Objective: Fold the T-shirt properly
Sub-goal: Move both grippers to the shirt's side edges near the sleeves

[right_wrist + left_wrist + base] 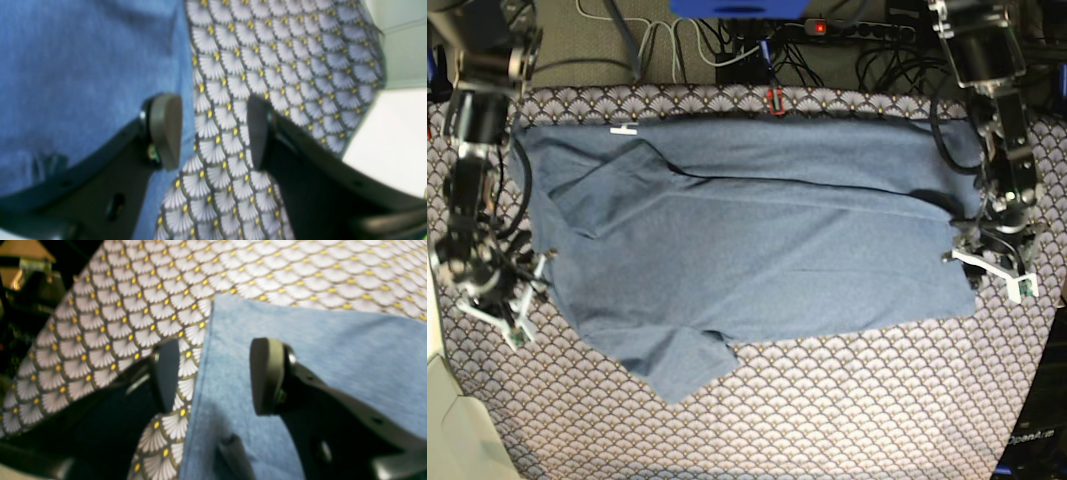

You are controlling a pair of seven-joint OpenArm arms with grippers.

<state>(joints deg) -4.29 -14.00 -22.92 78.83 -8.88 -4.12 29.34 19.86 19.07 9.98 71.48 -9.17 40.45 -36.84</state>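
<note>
Left wrist view: the left gripper (213,376) stands spread wide, gripping nothing; one pad hangs over the T-shirt (317,373), the other over the tablecloth (140,306), with the shirt's straight edge running between them.

Right wrist view: the right gripper (213,131) is likewise parted and empty, straddling the shirt's edge at upper left; bare tablecloth fills the centre and right.

Base view: the T-shirt (757,250) lies spread across the middle, a gripper at each side edge, patterned cloth free along the bottom.

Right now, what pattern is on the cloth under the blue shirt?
Pale fan-shaped scallops with yellow dots cover the tablecloth, clearest in the left wrist view.
</note>
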